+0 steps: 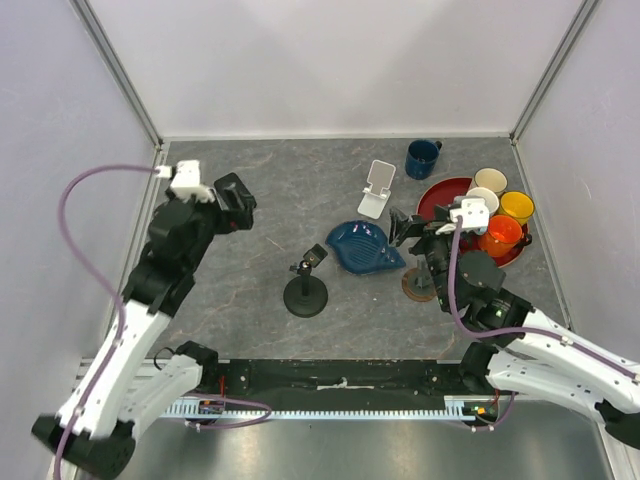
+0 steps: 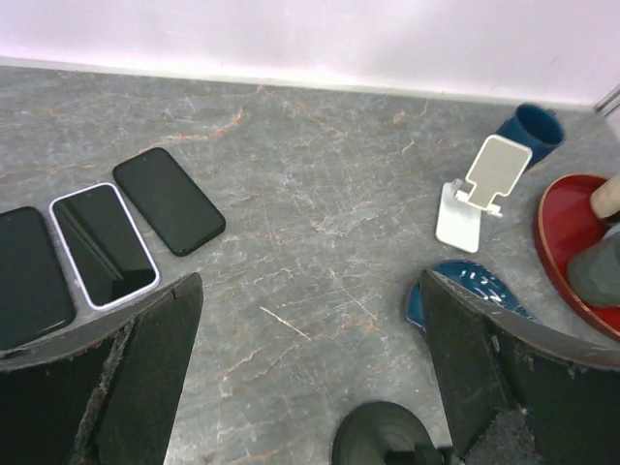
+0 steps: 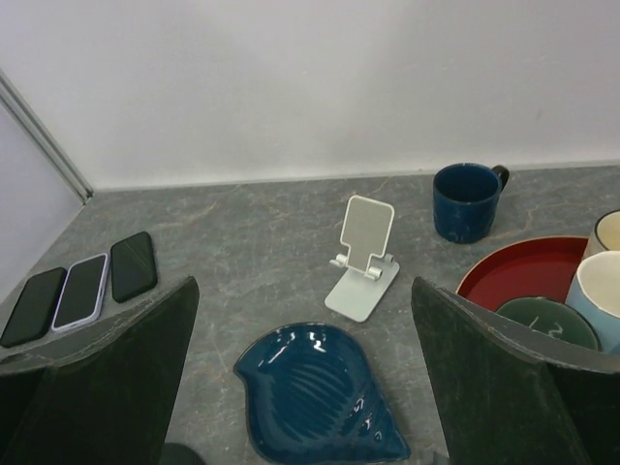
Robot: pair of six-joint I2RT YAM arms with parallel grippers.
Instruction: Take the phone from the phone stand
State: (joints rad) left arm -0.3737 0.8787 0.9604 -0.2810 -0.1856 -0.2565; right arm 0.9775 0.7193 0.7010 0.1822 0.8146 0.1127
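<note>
The white phone stand (image 1: 377, 188) sits upright on the grey surface (image 1: 270, 190), near a blue leaf-shaped dish (image 1: 363, 248). Three phones (image 2: 102, 242) lie flat in a row well to its left, apparently hidden under the left arm (image 1: 165, 270) from overhead. The left claw (image 2: 310, 378) and right claw (image 3: 305, 378) both hang released, gripping nothing.

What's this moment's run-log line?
white folding phone stand: empty | three dark-screened phones: lying flat | left claw: open | right claw: open

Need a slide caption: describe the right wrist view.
Empty white phone stand behind a blue leaf-shaped dish, three phones lying flat at left, framed by open fingers.
</note>
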